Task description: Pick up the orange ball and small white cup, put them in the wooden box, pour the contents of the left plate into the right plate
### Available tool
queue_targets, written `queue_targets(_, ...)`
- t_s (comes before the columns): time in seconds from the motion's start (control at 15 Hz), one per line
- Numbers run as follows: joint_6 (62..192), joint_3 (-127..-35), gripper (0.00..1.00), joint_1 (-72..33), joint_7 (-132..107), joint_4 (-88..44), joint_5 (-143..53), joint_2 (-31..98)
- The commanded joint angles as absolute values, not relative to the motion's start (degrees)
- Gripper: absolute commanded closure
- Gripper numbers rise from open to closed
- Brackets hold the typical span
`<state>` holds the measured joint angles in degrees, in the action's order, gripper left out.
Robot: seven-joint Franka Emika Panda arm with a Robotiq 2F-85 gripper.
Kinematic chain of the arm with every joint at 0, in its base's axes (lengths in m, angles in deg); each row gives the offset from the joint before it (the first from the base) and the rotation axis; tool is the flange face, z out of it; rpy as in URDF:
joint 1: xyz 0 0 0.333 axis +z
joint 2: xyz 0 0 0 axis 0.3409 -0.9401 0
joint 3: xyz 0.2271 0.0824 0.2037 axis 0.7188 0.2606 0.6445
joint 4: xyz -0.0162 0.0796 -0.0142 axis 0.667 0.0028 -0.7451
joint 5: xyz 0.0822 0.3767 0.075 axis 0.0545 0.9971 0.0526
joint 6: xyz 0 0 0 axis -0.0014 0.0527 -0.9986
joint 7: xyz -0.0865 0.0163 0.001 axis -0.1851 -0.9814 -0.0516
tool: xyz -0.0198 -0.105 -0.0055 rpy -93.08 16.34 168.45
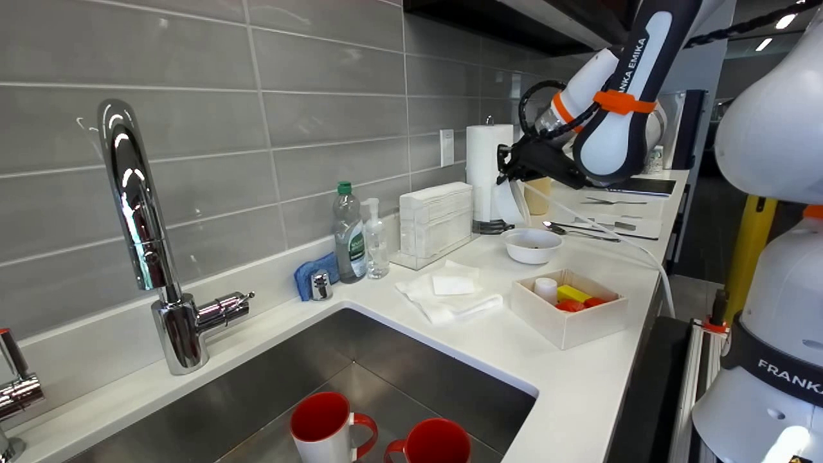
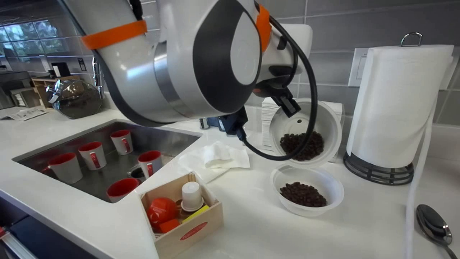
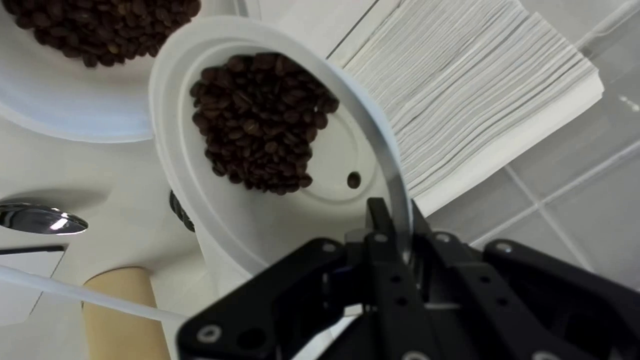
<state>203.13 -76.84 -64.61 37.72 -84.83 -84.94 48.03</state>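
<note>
1. The tilted bowl [image 3: 280,227] is right at the pincer [image 3: 398,215], its rim caught between the fingertips; the pincer is narrow, pinched on that thin wall; the bowl leans well over, and dark beans [image 3: 260,125] lie heaped on its lower side, with one stray bean [image 3: 354,180] apart on the bottom.
2. Below the pincer stands the lower bowl [image 2: 333,187], upright on the counter [image 2: 258,230]; a second heap [image 2: 303,194] of beans lies in it; in an exterior view the rims of the two bowls overlap; whether they touch, I cannot tell.
3. The wooden box [image 2: 214,220] sits lower than the pincer and well apart from it, between the lower bowl and the sink [image 1: 418,370]; inside are the orange ball [image 2: 162,211] and the small white cup [image 2: 191,194], the cup with its wider end down; a yellow block [image 2: 196,214] and a small orange piece [image 2: 169,226] lie with them.
4. Farther out, rumpled white tissue [image 2: 226,157] lies near the wooden box; a stack of napkins [image 3: 475,95] shows just beyond the tilted bowl in the wrist view; a paper towel roll [image 2: 399,108] stands upright near the lower bowl.
5. Red-and-white mugs [image 2: 92,155] stand in the sink; a green-capped soap bottle [image 1: 349,238] stands on the counter just beside a blue cloth [image 1: 312,265].
</note>
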Motion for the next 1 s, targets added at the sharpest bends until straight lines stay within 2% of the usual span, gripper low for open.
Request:
queue_targets(0.0, 210.01, -76.75, 1.0, -64.06, 32.67, -85.86, -79.86, 44.92)
queue_targets(0.27, 217.72, -76.87, 1.0, -63.99, 29.83, -86.9, -78.56, 42.16)
queue_targets(0.33, 220.05, -80.91, 1.0, -59.93, 29.3, -87.05, -78.28, 41.3)
queue_targets(0.93, 231.18, -87.78, 1.0, -55.41, 28.48, -86.85, -79.14, 37.15)
